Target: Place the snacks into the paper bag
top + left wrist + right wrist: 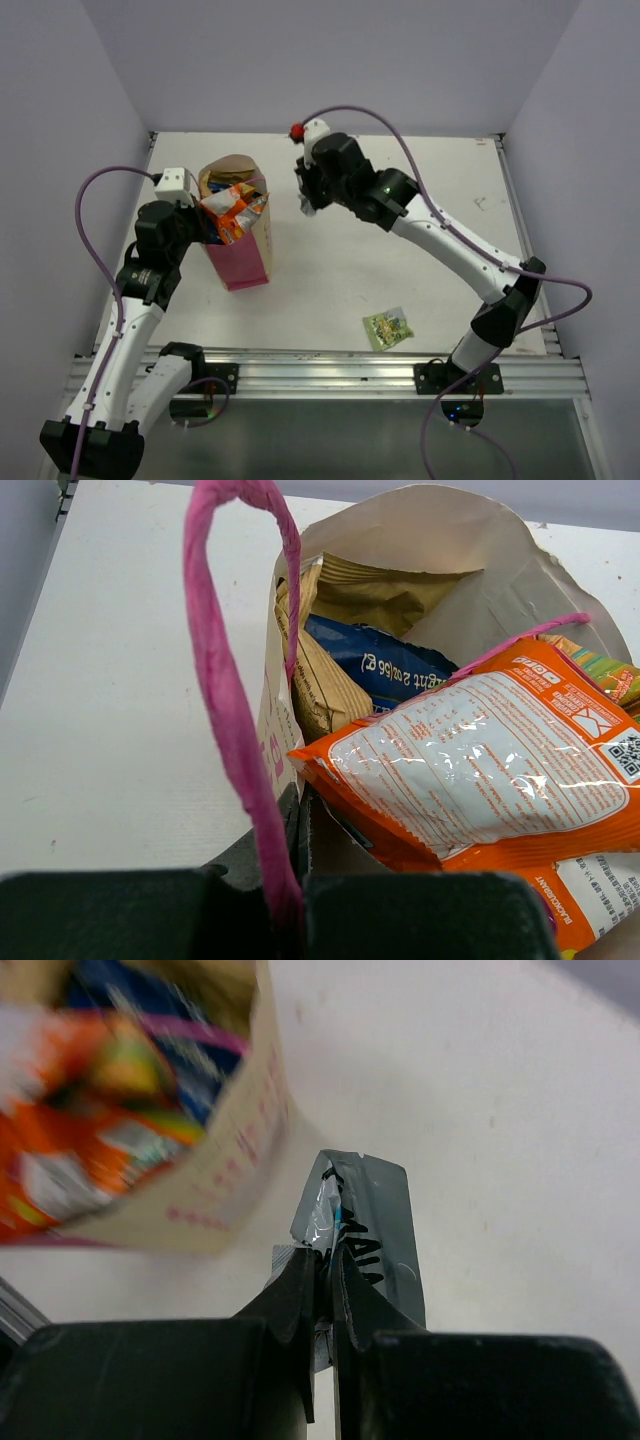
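Right claw (pixel 322 1290) pinching small silver-blue packet (pixel 365 1225) on edge, left claw (pixel 290 880) clamping paper bag (pixel 238 262) handle

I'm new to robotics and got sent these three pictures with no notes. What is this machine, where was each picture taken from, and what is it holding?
These are two white robot arms bolted to the near edge of a table, each ending in a two-finger gripper. The wide picture comes from a fixed camera above and behind them. The other two come from cameras on the wrists, so each shows its own black fingers at the bottom.

The left gripper is shut on the pink handle of the paper bag, which already holds several snacks, including an orange packet and a dark blue bag. The right gripper is shut on a small silver packet, held beside the bag. A small green packet lies on the table.
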Controlling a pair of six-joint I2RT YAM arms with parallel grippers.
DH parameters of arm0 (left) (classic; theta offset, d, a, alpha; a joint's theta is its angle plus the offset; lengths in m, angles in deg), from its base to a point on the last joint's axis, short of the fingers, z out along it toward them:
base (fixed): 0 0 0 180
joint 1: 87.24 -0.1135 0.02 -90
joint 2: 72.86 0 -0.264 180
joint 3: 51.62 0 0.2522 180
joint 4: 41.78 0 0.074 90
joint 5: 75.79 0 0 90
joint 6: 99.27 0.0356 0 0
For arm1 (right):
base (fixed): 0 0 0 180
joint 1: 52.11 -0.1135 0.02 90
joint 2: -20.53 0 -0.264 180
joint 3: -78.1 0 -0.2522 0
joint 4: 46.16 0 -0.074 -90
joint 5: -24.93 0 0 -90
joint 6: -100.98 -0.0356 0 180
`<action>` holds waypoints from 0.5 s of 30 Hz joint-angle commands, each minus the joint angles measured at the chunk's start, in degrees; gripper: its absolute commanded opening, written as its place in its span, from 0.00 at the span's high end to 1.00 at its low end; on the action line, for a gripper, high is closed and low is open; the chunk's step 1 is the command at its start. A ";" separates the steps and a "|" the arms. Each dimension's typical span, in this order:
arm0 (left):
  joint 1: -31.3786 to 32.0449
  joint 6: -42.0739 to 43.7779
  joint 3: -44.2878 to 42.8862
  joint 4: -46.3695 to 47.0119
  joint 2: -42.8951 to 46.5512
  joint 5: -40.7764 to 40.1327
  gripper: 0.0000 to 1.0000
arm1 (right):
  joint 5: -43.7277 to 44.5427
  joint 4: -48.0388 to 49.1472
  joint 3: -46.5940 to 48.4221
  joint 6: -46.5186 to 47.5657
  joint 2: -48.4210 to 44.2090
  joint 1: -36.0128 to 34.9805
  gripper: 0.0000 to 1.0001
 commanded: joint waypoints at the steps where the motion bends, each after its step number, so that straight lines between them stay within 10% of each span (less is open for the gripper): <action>1: 0.43 -0.62 -0.59 -0.34 0.20 0.53 1.00 | 0.48 4.65 13.35 2.45 4.86 0.10 1.00; 7: 0.43 -0.89 -0.68 -1.22 1.08 -0.08 1.00 | -13.84 10.90 32.79 -3.50 18.40 0.45 1.00; 15: 0.43 -0.71 -1.29 -3.33 2.05 -1.23 1.00 | -21.85 17.07 30.70 -9.77 28.53 -2.18 1.00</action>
